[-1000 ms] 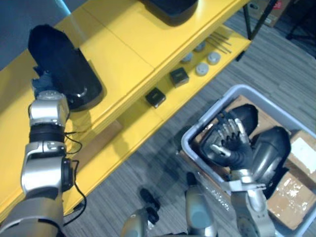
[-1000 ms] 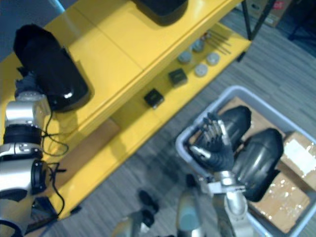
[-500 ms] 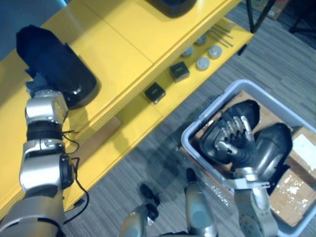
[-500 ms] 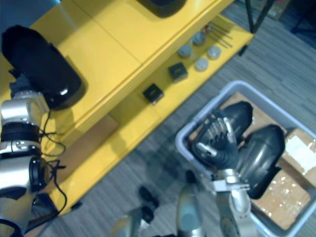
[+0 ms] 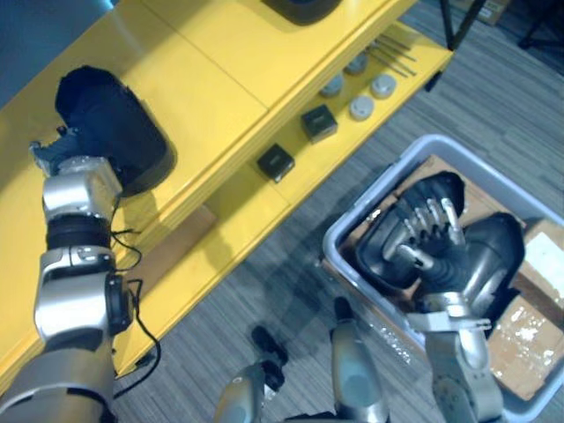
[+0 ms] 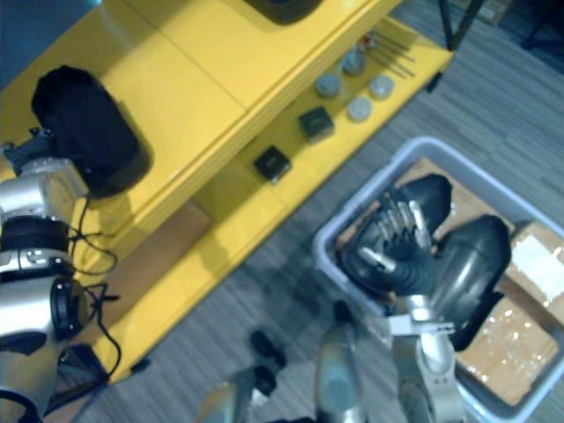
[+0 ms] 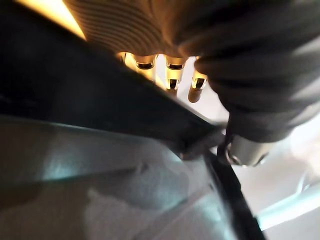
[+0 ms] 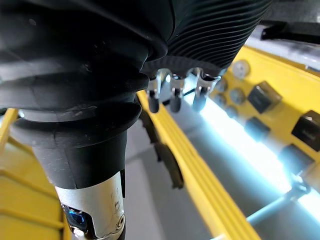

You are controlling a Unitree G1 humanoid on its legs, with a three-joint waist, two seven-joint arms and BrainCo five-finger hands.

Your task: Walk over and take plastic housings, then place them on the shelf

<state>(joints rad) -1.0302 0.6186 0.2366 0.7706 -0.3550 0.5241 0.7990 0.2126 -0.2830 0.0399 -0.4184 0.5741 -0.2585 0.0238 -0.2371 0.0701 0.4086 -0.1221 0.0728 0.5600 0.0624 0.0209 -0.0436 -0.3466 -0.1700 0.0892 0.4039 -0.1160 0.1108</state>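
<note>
A black plastic housing (image 5: pixel 115 132) lies on the top board of the yellow shelf (image 5: pixel 220 79), at its left end. My left hand (image 5: pixel 60 152) is at the housing's near end with its fingers (image 7: pixel 170 75) straight past the housing's dark edge (image 7: pixel 100 100), holding nothing. Over the grey bin (image 5: pixel 331 249) my right hand (image 5: pixel 432 242) hovers open, fingers spread above a black housing (image 5: pixel 388 251) lying in it. A second housing (image 5: pixel 489 256) lies beside that one in the bin.
Another black housing (image 5: pixel 304 7) rests further along the shelf top. The lower board carries two small black boxes (image 5: pixel 276 161), grey discs (image 5: pixel 361 107) and thin rods. Cardboard (image 5: pixel 520 344) lines the bin. Grey carpet runs between shelf and bin.
My left hand's fingers have uncurled from the housing, which now rests on the shelf top. The right hand has stayed spread over the bin. The camera has shifted a little.
</note>
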